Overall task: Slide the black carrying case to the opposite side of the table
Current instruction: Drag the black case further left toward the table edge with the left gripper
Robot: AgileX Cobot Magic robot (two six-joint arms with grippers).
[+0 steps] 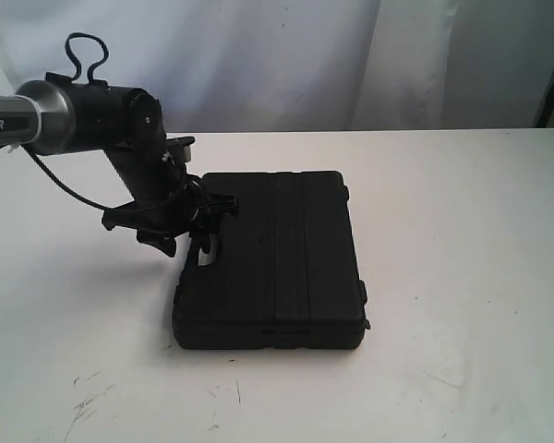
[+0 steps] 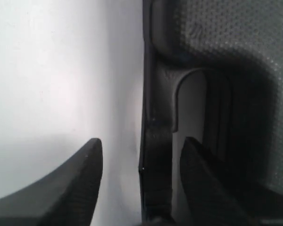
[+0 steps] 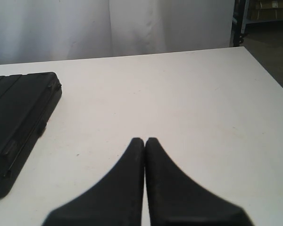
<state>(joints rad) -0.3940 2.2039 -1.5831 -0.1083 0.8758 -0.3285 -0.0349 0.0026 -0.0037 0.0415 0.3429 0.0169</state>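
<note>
The only readable lettering is "PER", cut off at the picture's edge in the exterior view, on the grey link of the left arm.

The black carrying case lies flat and closed near the middle of the worktop, apart from its far edge. It is a rectangular box of dimpled plastic, with raised ribs running along the lid and a moulded handle on one side. The worktop is broad and white, with faint scuffs in the foreground.
</note>
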